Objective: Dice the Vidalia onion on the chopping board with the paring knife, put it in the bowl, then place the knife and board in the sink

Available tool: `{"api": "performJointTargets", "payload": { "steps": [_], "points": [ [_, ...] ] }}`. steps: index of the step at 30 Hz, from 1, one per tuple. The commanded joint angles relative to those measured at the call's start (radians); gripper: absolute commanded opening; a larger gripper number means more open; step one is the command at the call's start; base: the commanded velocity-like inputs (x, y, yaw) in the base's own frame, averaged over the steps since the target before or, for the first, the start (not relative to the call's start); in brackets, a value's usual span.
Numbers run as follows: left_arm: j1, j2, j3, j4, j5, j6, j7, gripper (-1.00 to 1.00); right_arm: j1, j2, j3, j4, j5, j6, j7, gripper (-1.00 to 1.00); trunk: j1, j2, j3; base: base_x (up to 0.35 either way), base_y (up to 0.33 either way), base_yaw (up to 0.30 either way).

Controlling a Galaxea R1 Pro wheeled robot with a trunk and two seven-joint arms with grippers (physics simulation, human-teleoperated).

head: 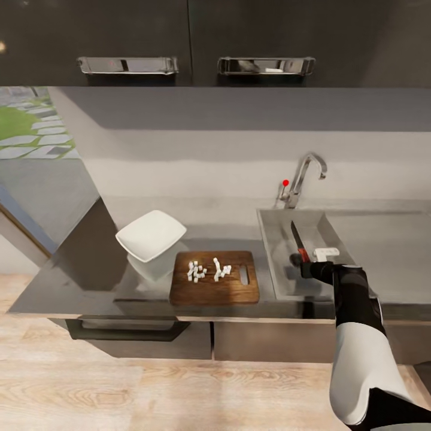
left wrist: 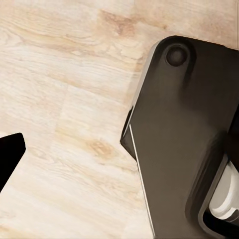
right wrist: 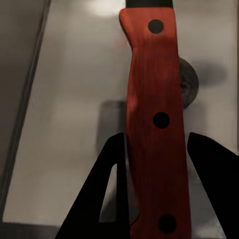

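The chopping board (head: pixel 214 288) lies on the countertop with the diced onion (head: pixel 206 270) as small white cubes on its middle. The white square bowl (head: pixel 151 234) stands just beyond the board's left corner. To the right is the grey sink (head: pixel 280 281). My right gripper (head: pixel 306 267) hangs over the basin, shut on the paring knife (head: pixel 297 239), whose dark blade points toward the wall. In the right wrist view the red handle (right wrist: pixel 154 119) runs between the two fingers of the right gripper (right wrist: pixel 157 139), above the sink floor and drain (right wrist: pixel 190 82). One dark left fingertip (left wrist: pixel 10 154) hangs over the wooden floor.
The chrome tap (head: pixel 305 173) with a red-tipped lever (head: pixel 285 182) stands behind the sink. Dark upper cabinets with metal handles (head: pixel 127 64) hang above the counter. A drawer (head: pixel 137 332) sits under the counter's front edge. My dark base (left wrist: pixel 184 139) rests on the floor.
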Motion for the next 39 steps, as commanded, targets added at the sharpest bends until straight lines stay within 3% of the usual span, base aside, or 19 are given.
{"api": "performJointTargets", "payload": {
  "steps": [1, 9, 17, 36, 37, 39],
  "points": [
    [0.001, 0.001, -0.009, -0.002, 0.002, -0.001, 0.010, 1.00, -0.001, 0.001, -0.005, 0.000, 0.010, 0.000, 0.009, -1.00, 0.001, -0.002, -0.003, 0.253, -0.121, 0.000],
    [0.001, 0.001, -0.009, -0.002, 0.002, -0.001, 0.010, 1.00, -0.001, 0.001, -0.005, 0.015, 0.010, -0.002, 0.008, -1.00, 0.001, -0.002, -0.016, 0.161, -0.074, 0.000],
    [0.001, 0.001, -0.009, -0.002, 0.002, -0.001, 0.010, 1.00, -0.001, 0.000, -0.006, 0.091, 0.011, -0.004, 0.002, -1.00, 0.001, -0.002, -0.029, 0.003, -0.001, 0.000],
    [0.001, 0.001, -0.009, -0.001, 0.002, -0.001, 0.010, 1.00, -0.001, 0.000, -0.006, 0.098, 0.011, -0.004, -0.023, -1.00, 0.001, -0.002, -0.041, 0.000, 0.000, 0.000],
    [0.001, 0.001, -0.009, -0.001, 0.002, -0.001, 0.010, 1.00, -0.001, 0.001, -0.006, 0.098, 0.011, -0.004, -0.023, 1.00, 0.001, -0.002, -0.041, 0.000, 0.000, 0.000],
    [0.001, 0.001, -0.009, -0.001, 0.002, -0.001, 0.010, 1.00, -0.001, 0.000, -0.006, 0.098, 0.011, -0.004, -0.022, 1.00, 0.001, -0.002, -0.041, 0.000, 0.000, 0.000]
  ]
}}
